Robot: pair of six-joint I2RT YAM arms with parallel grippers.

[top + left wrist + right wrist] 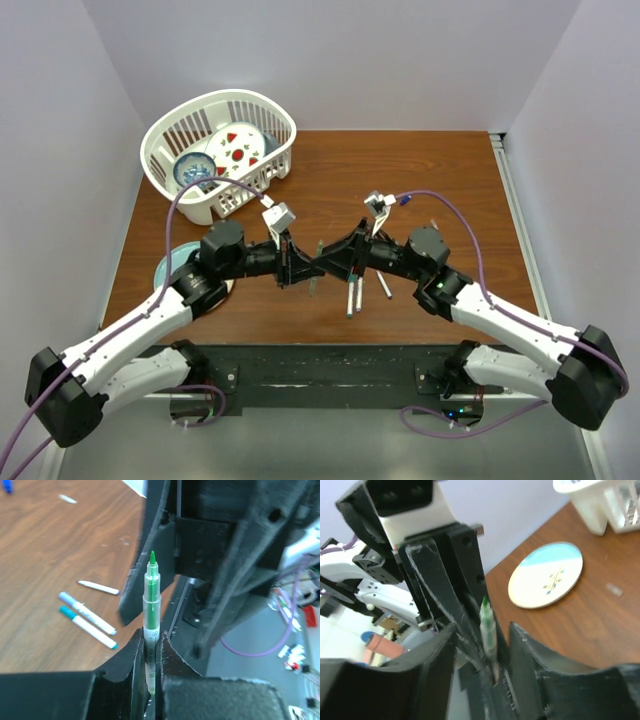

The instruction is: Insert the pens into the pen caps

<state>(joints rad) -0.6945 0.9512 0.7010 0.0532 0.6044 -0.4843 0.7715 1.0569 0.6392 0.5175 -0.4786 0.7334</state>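
Observation:
My left gripper (151, 635) is shut on a pale pen with a green tip (152, 597), which lies across the jaws, its tip toward the back of the table. My right gripper (482, 630) is open, its fingers (530, 665) set wide on either side of that same pen (488, 630) without pressing it. Both grippers meet above the table's middle, left (305, 262) and right (332, 262). Three more pens (87, 620) lie on the wood; in the top view they lie (355, 293) under the right arm. A small blue pen cap (7, 486) lies farther off.
A white basket (165, 150) holding patterned plates stands at the back left. A round blue-and-white plate (546, 575) lies on the table's left side (172, 266). A tiny pale piece (67, 499) rests on the wood near the blue cap.

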